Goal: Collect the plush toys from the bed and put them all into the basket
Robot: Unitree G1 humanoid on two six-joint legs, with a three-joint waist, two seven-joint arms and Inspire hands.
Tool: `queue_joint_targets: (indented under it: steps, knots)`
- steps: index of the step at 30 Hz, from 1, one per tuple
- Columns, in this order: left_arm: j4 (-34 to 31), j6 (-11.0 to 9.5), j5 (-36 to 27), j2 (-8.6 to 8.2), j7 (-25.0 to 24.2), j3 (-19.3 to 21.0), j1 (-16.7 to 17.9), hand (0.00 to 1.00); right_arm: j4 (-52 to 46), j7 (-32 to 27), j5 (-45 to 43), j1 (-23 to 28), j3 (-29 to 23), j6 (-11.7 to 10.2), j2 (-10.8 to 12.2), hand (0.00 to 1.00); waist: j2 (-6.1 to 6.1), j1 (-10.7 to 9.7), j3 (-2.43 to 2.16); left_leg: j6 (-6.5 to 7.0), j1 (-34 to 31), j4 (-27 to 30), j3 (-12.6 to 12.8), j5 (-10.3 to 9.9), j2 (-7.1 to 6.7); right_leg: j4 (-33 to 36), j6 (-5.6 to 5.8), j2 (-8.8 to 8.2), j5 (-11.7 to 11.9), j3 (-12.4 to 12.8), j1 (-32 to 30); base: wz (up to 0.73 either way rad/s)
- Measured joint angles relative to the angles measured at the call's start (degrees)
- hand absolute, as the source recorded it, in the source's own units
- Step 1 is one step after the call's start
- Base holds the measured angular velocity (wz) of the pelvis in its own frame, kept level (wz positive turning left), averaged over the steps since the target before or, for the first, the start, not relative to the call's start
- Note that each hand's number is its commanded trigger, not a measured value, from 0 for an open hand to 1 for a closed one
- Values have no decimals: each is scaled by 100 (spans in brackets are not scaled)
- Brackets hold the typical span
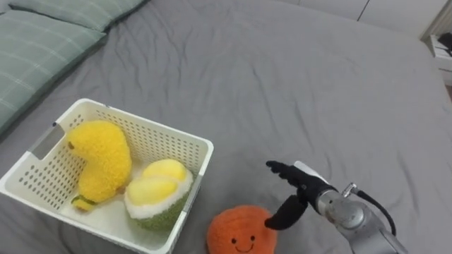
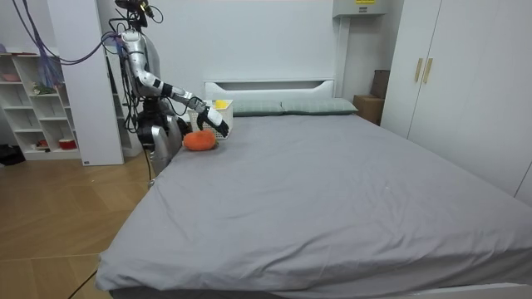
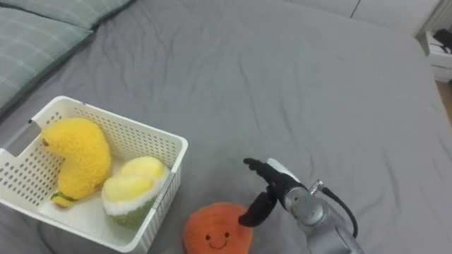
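An orange round plush toy (image 1: 241,231) with a smiling face lies on the grey bed (image 1: 296,85), just right of a white basket (image 1: 169,136). In the basket lie a yellow plush (image 1: 102,159) and a green-and-yellow plush (image 1: 159,192). My right hand (image 1: 295,189) hovers just right of the orange toy with fingers spread and the thumb pointing down, holding nothing. In the room view I stand at the bed's side, my right hand (image 2: 209,116) reaching out above the orange toy (image 2: 199,140).
Green checked pillows (image 1: 42,42) lie at the bed's head, upper left. The grey cover stretches away beyond the basket. In the room view a white shelf unit (image 2: 37,104) stands behind me and wardrobes (image 2: 453,91) line the far side.
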Motion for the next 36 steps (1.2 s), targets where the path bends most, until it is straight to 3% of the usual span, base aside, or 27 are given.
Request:
queue_joint_targets:
  steps: [7, 12, 16, 17, 18, 19, 20, 23, 28, 33, 36]
  knots:
    - [-53, -65, 2, 89, -37, -2, 5, 0, 58, 692, -109, 1, 215, 95, 10, 0, -133, 26, 33, -5, -32, 6, -100, 4, -8, -11, 0, -2, 0, -106, 16, 6]
    - [-204, -68, 10, 103, -12, -46, 4, 0, 486, 1179, -582, -8, 258, 216, 68, 0, -227, 289, 6, -8, -124, 21, -109, 8, -11, -12, -1, -4, 1, -120, -77, 0]
    - [-182, -29, 4, 138, -6, -99, 36, 0, 492, 1279, -686, -27, 258, 267, 73, 0, -259, 353, 26, -9, -132, 22, -120, 8, -10, -14, -2, -5, 1, -139, -83, 0]
    - [-183, -12, 10, 137, -6, -116, 37, 0, 508, 1287, -739, -27, 262, 272, 87, 15, -248, 412, 45, -9, -131, 21, -117, 7, -10, -15, -2, -4, 1, -134, -85, 0]
    - [-182, 12, 10, 139, -6, -150, 37, 0, 554, 1303, -852, -31, 260, 284, 127, 49, -241, 455, 51, -9, -128, 18, -115, 7, -10, -15, -1, -4, 2, -130, -85, 0]
    - [-183, 26, 10, 139, -6, -167, 38, 0, 580, 1317, -912, -44, 259, 298, 157, 59, -240, 466, 51, -9, -127, 17, -115, 7, -10, -15, -2, -5, 2, -130, -84, 0]
    - [-182, 57, 9, 139, -6, -194, 44, 0, 636, 1336, -996, -97, 260, 374, 235, 78, -236, 473, 55, -9, -126, 15, -113, 7, -9, -15, -2, -5, 1, -128, -85, 0]
    - [-182, 98, 9, 139, -6, -214, 48, 0, 660, 1333, -1092, -127, 260, 404, 314, 100, -218, 497, 67, -8, -123, 15, -113, 7, -10, -15, -2, -6, 1, -128, -84, 0]
    - [-190, 148, 5, 130, -6, -217, 62, 0, 640, 1338, -1252, -125, 258, 408, 388, 100, -150, 518, 107, -8, -141, 15, -114, 7, -10, -18, -2, -3, 1, -125, -97, 0]
    - [-211, 148, 12, 125, -5, -220, 88, 0, 615, 1338, -1292, -124, 258, 392, 452, 100, -87, 518, 75, -8, -198, 22, -113, 8, -12, -17, -2, -5, 1, -125, -149, 0]
    - [-214, 148, 13, 125, -2, -218, 126, 0, 616, 1337, -1272, -119, 258, 390, 461, 100, -47, 517, 95, -8, -201, 26, -114, 8, -13, -17, -2, -5, 1, -124, -151, 0]
